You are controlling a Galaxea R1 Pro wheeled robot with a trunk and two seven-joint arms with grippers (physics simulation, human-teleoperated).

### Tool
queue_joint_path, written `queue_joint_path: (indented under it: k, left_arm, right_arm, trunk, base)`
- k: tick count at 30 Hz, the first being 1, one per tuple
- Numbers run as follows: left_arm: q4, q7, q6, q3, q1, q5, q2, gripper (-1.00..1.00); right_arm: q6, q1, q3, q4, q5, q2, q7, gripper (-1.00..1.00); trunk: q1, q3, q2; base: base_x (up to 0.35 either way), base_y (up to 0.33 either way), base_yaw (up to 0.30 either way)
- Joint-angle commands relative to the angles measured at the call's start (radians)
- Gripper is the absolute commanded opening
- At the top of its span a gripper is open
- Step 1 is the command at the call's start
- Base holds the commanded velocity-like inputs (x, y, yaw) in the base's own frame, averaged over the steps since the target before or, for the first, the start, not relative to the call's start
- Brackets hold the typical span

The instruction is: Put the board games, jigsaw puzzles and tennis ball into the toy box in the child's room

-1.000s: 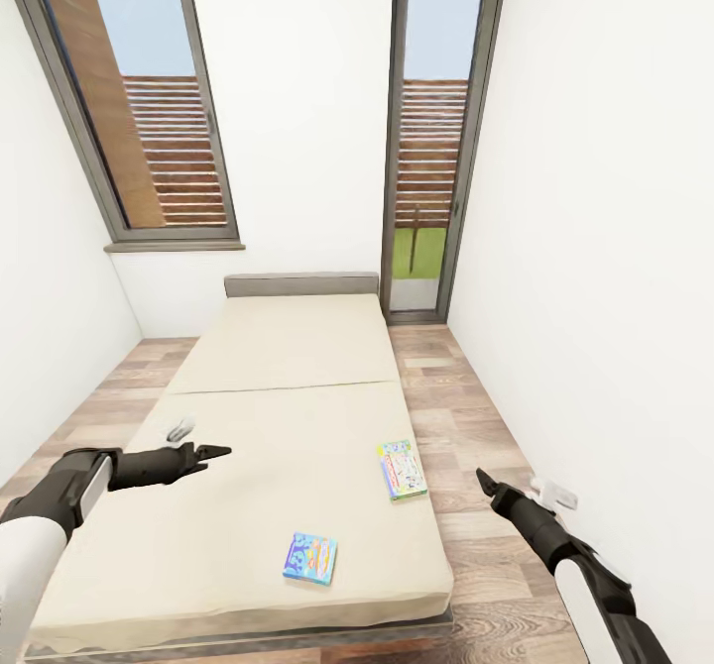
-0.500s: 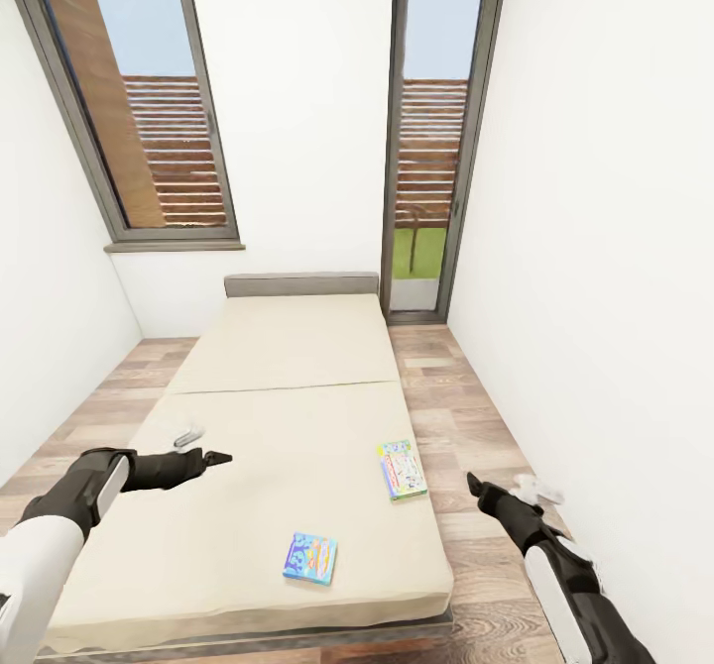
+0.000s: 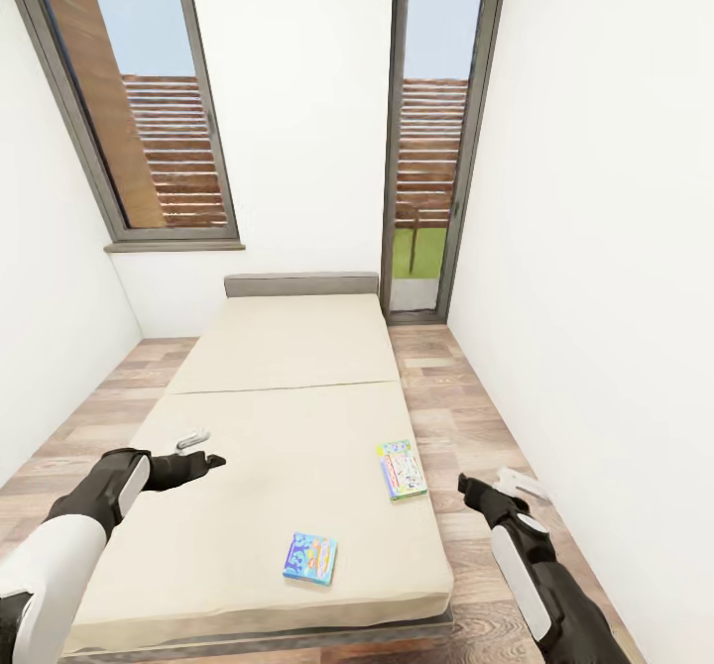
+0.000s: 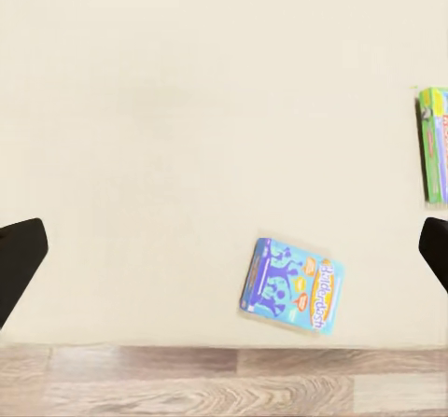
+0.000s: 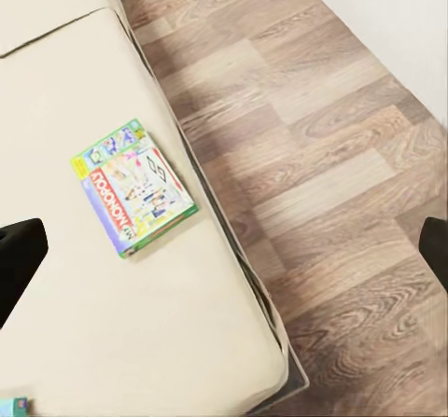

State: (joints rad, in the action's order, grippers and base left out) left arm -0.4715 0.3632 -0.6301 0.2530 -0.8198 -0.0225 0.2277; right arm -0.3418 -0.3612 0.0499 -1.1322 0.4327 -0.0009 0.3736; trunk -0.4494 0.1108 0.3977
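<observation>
The robot stands at the foot of the bed (image 3: 288, 387), and the step in hand appears to be the approach to the two board games lying on the mattress, with neither one gripped yet. At the left, the left gripper (image 3: 210, 463) hovers over the near left part of the mattress; in the left wrist view its dark fingertips (image 4: 19, 254) sit at the far edges of the picture, so its jaws are spread wide and hold nothing. Further right, the blue board game (image 3: 309, 557) lies flat close to the foot edge of the mattress, well apart from that gripper. Right of it, the green-edged board game (image 3: 402, 469) lies flat just beside the right edge of the mattress. At the far right, the right gripper (image 3: 468, 490) hangs over the wooden floor (image 3: 466, 416) beside the bed, also wide open and empty, with the green-edged game near it. The next move likely calls for lowering a gripper to one box and catching an edge, which may be awkward since both are thin and flat on a soft surface. The grey headboard (image 3: 300, 284), two tall windows and white walls lie beyond; nothing stands between the grippers and the boxes.
</observation>
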Motion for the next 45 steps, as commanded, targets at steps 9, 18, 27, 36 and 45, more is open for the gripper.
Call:
queue_joint_path:
  k: [9, 18, 27, 36, 45]
  left_arm:
    - [-0.001, -0.078, 0.035, 0.008, -0.001, -0.004, -0.019, 1.0]
    - [-0.007, -0.088, 0.038, 0.006, -0.001, -0.001, -0.021, 1.0]
    - [-0.008, -0.249, 0.056, 0.003, -0.001, -0.003, -0.022, 1.0]
    - [-0.009, -0.123, 0.061, 0.0, -0.001, 0.001, -0.001, 1.0]
    - [-0.008, 0.36, 0.056, -0.011, -0.001, 0.01, 0.092, 1.0]
  right_arm:
    - [-0.153, -0.11, 0.087, 0.087, 0.007, 0.081, 0.259, 1.0]
    - [-0.251, -0.133, 0.1, 0.097, 0.009, 0.154, 0.422, 1.0]
    - [-0.26, -0.152, 0.1, 0.155, 0.012, 0.156, 0.421, 1.0]
    - [-0.251, -0.178, 0.101, 0.239, 0.008, 0.152, 0.258, 1.0]
    - [-0.249, -0.18, 0.101, 0.243, 0.005, 0.148, 0.054, 1.0]
  trunk:
    - [-0.001, 0.002, 0.002]
    - [-0.001, 0.002, 0.002]
    - [-0.001, 0.002, 0.002]
    - [-0.001, 0.002, 0.002]
    - [-0.001, 0.002, 0.002]
  base:
    - [0.0, 0.0, 0.0]
    - [0.0, 0.0, 0.0]
    - [0.0, 0.0, 0.0]
    - [0.0, 0.0, 0.0]
    - [0.0, 0.0, 0.0]
